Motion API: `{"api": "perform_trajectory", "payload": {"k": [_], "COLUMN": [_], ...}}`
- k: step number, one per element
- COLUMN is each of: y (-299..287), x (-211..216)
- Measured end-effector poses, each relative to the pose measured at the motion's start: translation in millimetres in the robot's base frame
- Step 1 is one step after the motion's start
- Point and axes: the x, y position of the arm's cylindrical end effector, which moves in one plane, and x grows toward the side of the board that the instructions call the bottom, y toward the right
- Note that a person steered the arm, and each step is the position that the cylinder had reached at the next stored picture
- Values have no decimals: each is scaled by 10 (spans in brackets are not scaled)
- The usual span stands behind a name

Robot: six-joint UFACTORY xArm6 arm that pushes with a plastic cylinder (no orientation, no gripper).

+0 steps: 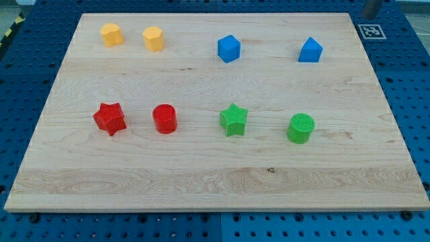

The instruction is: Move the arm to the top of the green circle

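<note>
my tip in view at top right, off the board, tool state can't tell; green circle on tabletop, right of green star

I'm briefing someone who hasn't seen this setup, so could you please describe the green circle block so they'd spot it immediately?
On the wooden board, the lower row holds four blocks. The green circle is the one nearest the view's right, beside the green star. It is the only green block with a round top; my tip is visible at the top right, off the board.

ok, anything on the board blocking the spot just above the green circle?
Nothing visible does. The board is bare above the green circle up to the blue block near the view's top. The green star sits to its left. My tip is in view at the top right, off the board.
</note>
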Motion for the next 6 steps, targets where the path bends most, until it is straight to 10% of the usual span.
{"api": "perform_trajectory", "payload": {"k": [3,4,6], "y": [51,-370,-2259], "x": [1490,2317,2517]}}
